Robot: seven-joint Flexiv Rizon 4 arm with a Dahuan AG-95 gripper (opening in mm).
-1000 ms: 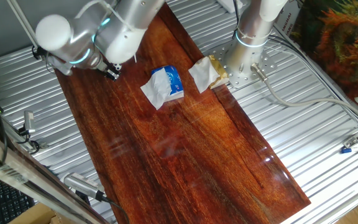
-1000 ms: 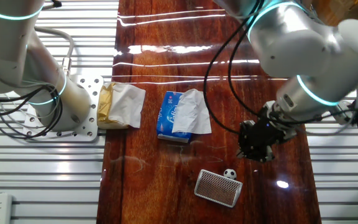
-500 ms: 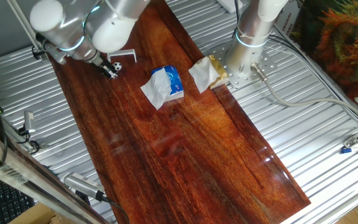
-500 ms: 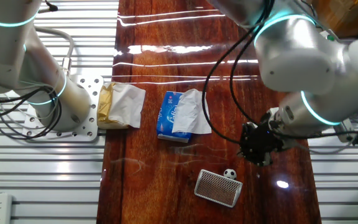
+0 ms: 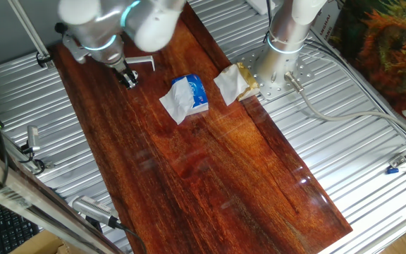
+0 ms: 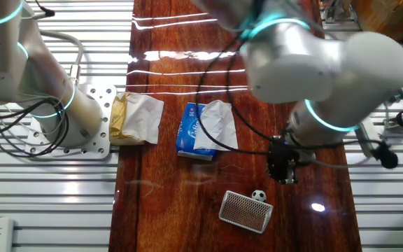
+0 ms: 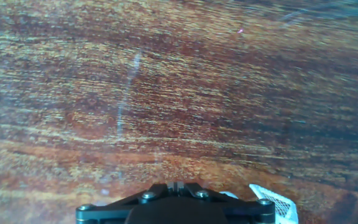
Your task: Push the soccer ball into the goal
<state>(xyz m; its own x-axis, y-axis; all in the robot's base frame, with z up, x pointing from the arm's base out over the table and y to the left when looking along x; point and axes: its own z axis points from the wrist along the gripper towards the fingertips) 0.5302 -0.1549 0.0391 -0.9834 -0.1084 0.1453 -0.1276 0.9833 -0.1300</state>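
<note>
Fingers (image 6: 283, 173) closed, empty; soccer ball (image 6: 258, 195) touches goal (image 6: 245, 211).

Soccer ball (image 6: 258, 195): tiny, white with black patches, touching goal (image 6: 245, 211); goal mesh-faced, lying tilted.

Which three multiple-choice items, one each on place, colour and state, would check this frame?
1. The soccer ball lies:
A. against the goal
B. on the blue packet
C. off the table

2. The packet under the white tissue is:
A. red
B. blue
C. green

3. The hand is:
A. gripping the ball
B. resting on the tissue
C. near the ball, holding nothing

Key: 1 A, the ball sits at the goal's upper edge; 2 B, blue shows beside the tissue; 3 C, the ball lies free below it.
</note>
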